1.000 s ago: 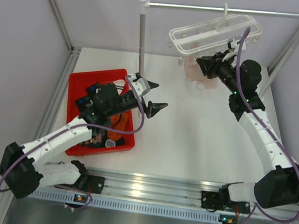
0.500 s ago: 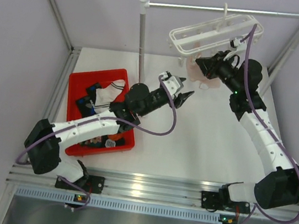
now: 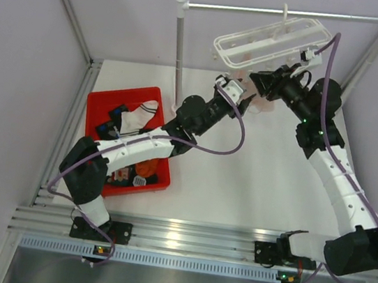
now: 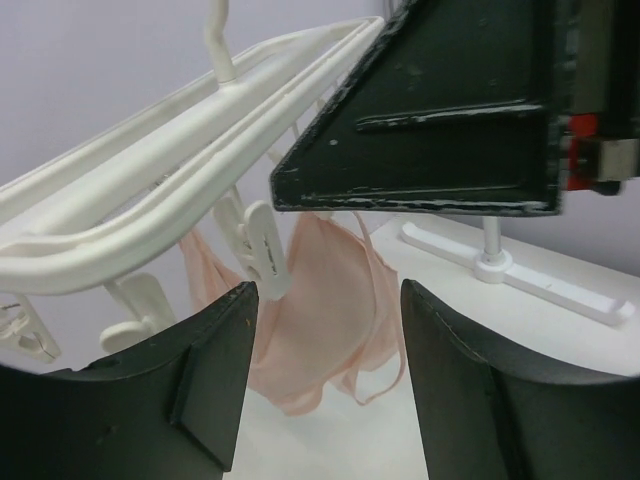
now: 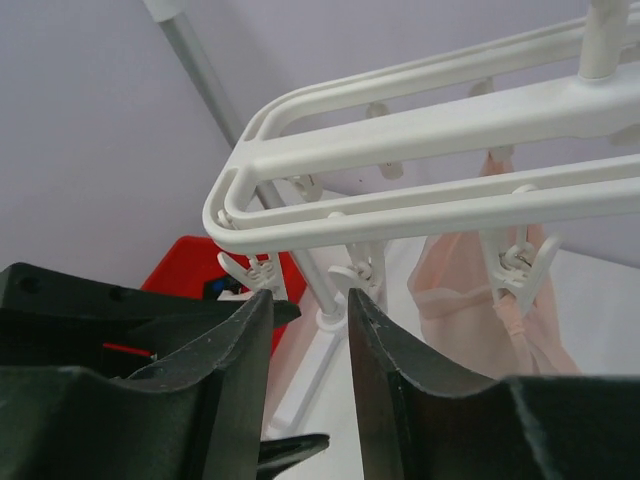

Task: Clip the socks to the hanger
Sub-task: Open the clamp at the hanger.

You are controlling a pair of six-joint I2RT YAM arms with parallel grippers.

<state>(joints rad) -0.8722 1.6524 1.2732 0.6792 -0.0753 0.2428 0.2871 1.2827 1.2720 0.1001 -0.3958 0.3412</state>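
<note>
The white hanger [image 3: 273, 41] hangs by its hook from the rail. A pale pink sock [image 3: 263, 103] dangles from two of its clips [image 4: 262, 250]. My left gripper [image 3: 242, 101] reaches up under the hanger's near corner, open, the pink sock [image 4: 330, 300] just beyond its empty jaws. My right gripper [image 3: 257, 79] is right beside it under the hanger [image 5: 450, 130], jaws a little apart with nothing between them, the tips [image 5: 310, 295] just below two clips. More socks lie in the red bin [image 3: 103, 101], among them a white one with dark stripes [image 3: 140, 115].
The metal rail [image 3: 284, 13] stands on two white posts; the left post [image 3: 179, 49] is close behind my left arm, and a post foot [image 4: 520, 270] lies past the sock. The red bin sits at the table's left.
My left arm has swung from above the red bin forward and right, up to the hanger. The right gripper has risen slightly and its jaws have parted a little.
</note>
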